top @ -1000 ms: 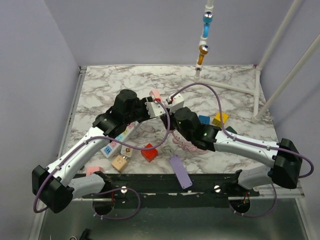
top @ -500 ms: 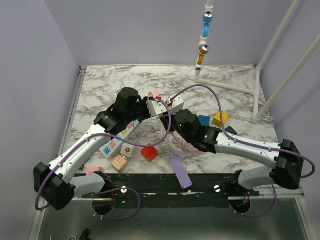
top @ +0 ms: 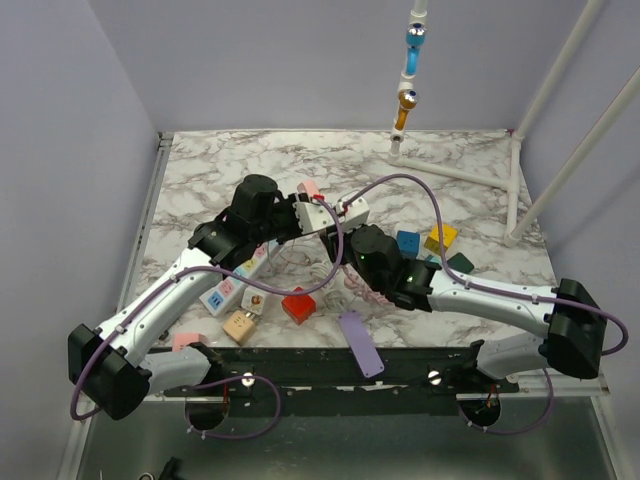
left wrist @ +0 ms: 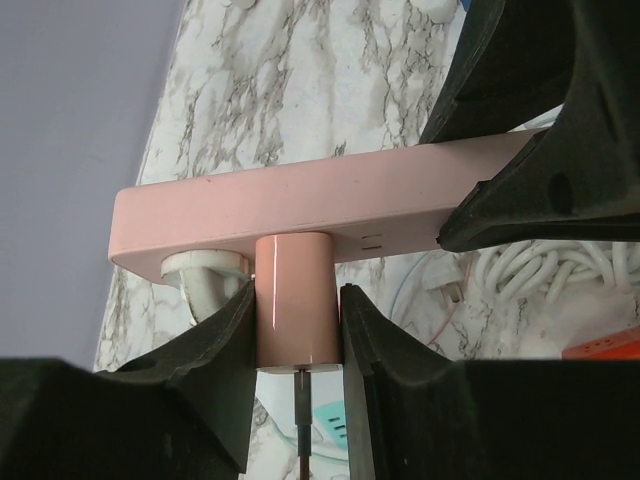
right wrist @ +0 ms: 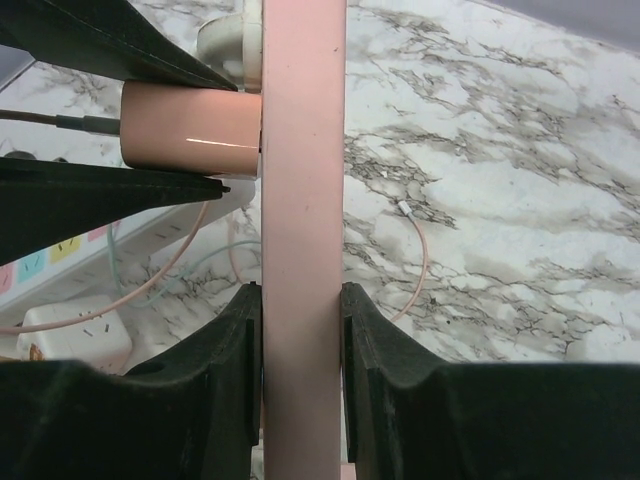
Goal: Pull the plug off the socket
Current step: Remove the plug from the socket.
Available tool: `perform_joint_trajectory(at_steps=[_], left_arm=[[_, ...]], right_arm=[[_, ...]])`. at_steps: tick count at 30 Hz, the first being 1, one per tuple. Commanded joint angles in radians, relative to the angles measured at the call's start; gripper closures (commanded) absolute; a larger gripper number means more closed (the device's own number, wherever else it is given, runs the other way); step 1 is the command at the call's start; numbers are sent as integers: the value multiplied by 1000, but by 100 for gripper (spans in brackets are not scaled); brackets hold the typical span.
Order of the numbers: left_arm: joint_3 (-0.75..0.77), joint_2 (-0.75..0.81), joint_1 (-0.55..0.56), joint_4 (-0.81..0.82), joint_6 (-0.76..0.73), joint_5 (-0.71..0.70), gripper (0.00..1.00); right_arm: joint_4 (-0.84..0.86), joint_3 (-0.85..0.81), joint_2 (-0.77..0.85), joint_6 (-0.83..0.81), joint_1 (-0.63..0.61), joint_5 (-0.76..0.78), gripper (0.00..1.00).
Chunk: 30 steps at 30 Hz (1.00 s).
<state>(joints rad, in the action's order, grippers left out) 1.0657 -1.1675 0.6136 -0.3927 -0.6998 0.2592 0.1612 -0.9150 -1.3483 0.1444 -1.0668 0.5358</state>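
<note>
A pink socket strip (left wrist: 300, 200) is held off the table between both arms. A pink cylindrical plug (left wrist: 295, 275) with a thin cable sits in its face, and a white plug (left wrist: 205, 275) sits beside it. My left gripper (left wrist: 296, 300) is shut on the pink plug. My right gripper (right wrist: 303, 295) is shut on the strip's body (right wrist: 303, 180), with the pink plug (right wrist: 190, 128) to its left. In the top view the strip's end (top: 311, 189) shows above the left gripper (top: 305, 213), and the right gripper (top: 341, 232) is beside it.
A white multi-socket strip (top: 235, 280), a red block (top: 297, 305), a tan block (top: 240, 325) and a purple bar (top: 360, 343) lie near the front. White coiled cables (top: 365, 290), a blue cube (top: 408, 240) and a yellow cube (top: 440, 237) lie to the right. A white pipe frame (top: 515, 180) stands far right.
Both grippers keep their hold. The right arm's wrist has shifted slightly towards the near edge but the held strip has stayed in place.
</note>
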Motion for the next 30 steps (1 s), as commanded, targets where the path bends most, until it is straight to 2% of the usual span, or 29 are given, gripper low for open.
perform_joint_trajectory(at_steps=[1,4,9,14,30], left_arm=[[75,-42,9,-105,-36,8,100],[116,-70,5,-196,-14,12,100],[0,18,2,-149,-65,15,100],[-18,42,-12,-189,-84,17,100],[-33,30,-22,-255,-96,34,100]], right_arm=[[77,5,-20,-24,64,80,99],[77,13,-20,-5,111,59,99],[71,15,-17,-20,168,62,99],[76,33,-11,-49,178,105,99],[-69,-21,-123,109,251,176,99]])
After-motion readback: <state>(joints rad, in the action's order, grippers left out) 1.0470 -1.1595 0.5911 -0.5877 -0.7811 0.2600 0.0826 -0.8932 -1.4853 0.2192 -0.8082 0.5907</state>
